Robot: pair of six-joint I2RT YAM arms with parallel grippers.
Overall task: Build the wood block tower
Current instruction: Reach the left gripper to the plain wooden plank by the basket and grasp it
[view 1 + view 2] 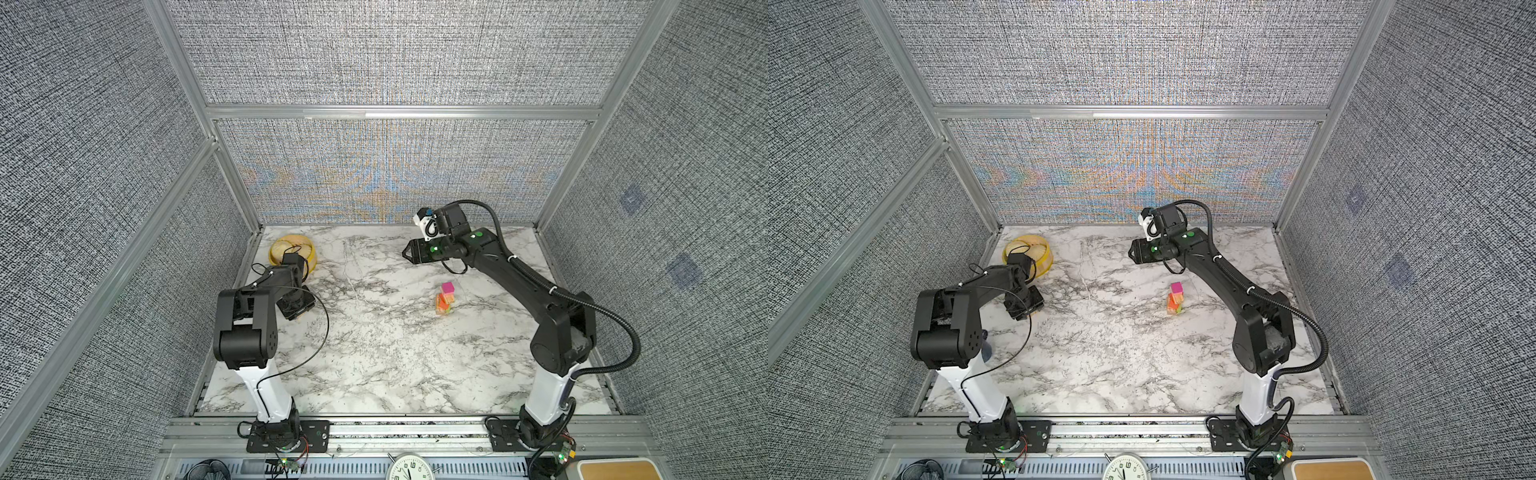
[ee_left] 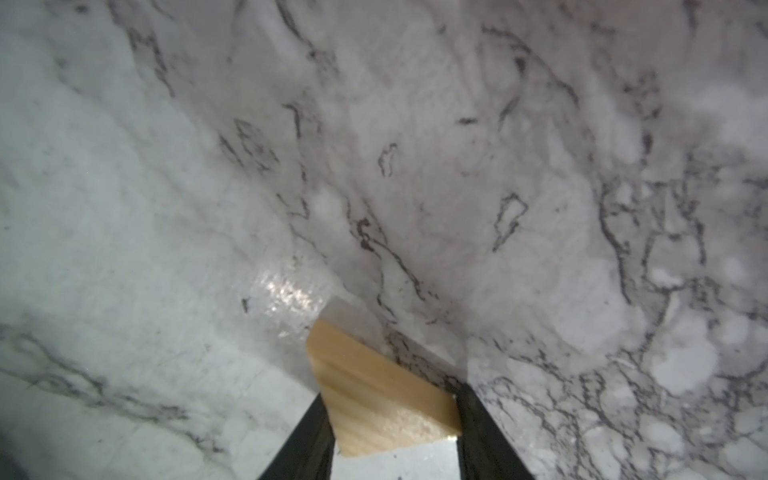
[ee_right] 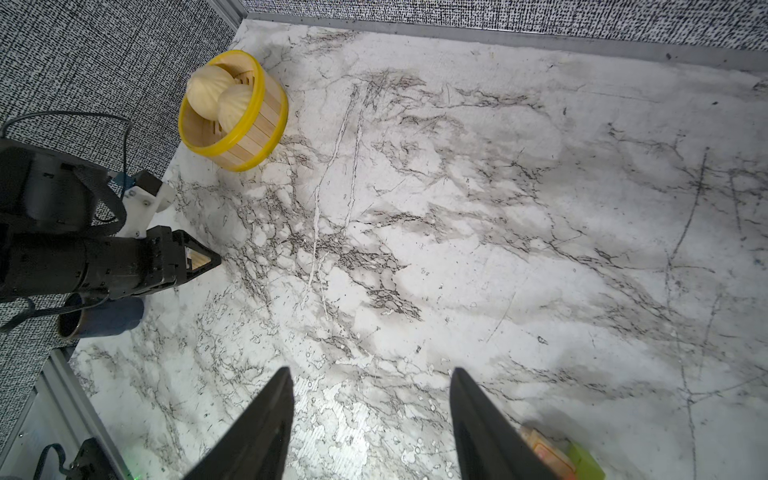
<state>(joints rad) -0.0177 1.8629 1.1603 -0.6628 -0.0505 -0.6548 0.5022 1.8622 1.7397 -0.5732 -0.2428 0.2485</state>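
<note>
Yellow steamer (image 3: 257, 137) with two buns (image 3: 208, 89), dark mug (image 3: 104, 320), marble tabletop (image 3: 457, 208), clock (image 1: 409, 467)

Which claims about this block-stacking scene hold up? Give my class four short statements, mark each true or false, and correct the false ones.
1. The left jaws have a tan block between them. True.
2. The right jaws hold a magenta block. False: they stand open and empty above the table.
3. A magenta block tops the tower. True.
4. The yellow steamer is empty. False: two buns lie in it.
</note>
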